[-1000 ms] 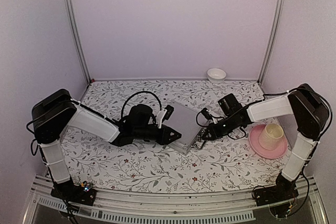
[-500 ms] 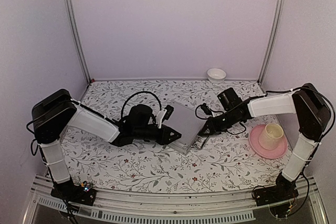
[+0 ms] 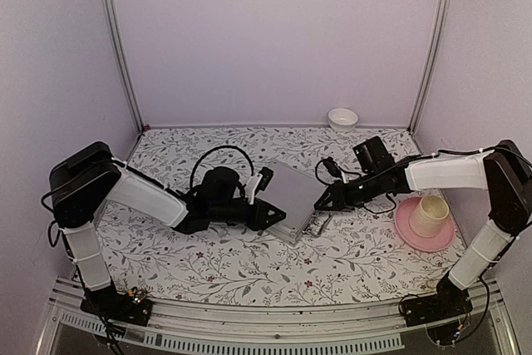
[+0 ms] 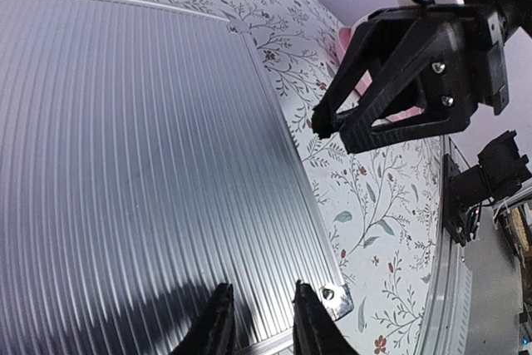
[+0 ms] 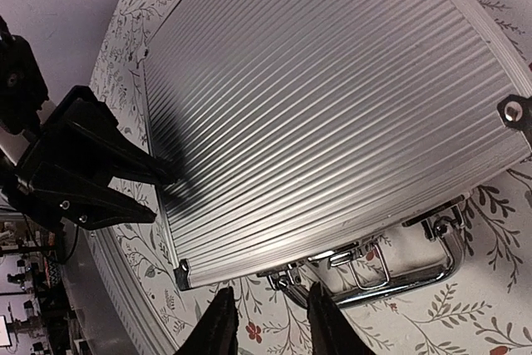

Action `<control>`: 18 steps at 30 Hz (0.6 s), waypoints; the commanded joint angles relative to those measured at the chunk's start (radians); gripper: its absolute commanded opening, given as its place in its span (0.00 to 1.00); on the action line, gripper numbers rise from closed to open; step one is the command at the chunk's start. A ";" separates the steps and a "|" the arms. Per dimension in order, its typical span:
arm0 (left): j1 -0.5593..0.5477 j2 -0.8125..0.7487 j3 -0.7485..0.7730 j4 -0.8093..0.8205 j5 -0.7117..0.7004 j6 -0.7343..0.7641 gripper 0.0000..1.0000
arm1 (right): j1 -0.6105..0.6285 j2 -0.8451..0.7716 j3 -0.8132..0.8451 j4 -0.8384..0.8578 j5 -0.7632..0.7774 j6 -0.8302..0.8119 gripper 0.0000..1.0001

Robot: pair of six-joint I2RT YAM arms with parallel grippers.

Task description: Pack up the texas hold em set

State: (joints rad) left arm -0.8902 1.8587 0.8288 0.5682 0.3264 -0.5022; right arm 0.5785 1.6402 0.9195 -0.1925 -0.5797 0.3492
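The silver ribbed briefcase [image 3: 295, 191] of the texas hold em set lies shut at the middle of the table. Its chrome handle [image 5: 399, 282] and latches [image 5: 332, 258] face the near-right side. My left gripper [image 3: 280, 215] rests at the case's near-left corner, tips [image 4: 259, 315] a small gap apart over the lid [image 4: 141, 164] with nothing between them. My right gripper [image 3: 318, 204] hovers just off the handle side, jaws [image 5: 268, 315] apart and empty, one latch straight ahead of them. Cards, chips and button are hidden.
A cream cup [image 3: 430, 214] stands on a pink plate [image 3: 405, 224] at the right, close in front of my right forearm. A small white bowl [image 3: 342, 118] sits at the back wall. Floral tablecloth surrounds the case; a metal rail runs along the near edge.
My right gripper has drawn back a little from the latch side of the case and its jaws have parted. The left arm and the case have stayed put.
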 commanded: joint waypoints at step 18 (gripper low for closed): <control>-0.009 -0.111 -0.026 0.018 -0.070 0.015 0.37 | -0.141 0.001 -0.124 0.222 -0.053 -0.078 0.56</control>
State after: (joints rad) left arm -0.8902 1.7855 0.8268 0.5659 0.2890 -0.5014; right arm 0.4446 1.6066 0.8093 -0.0757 -0.5812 0.3050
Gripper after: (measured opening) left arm 0.361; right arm 0.548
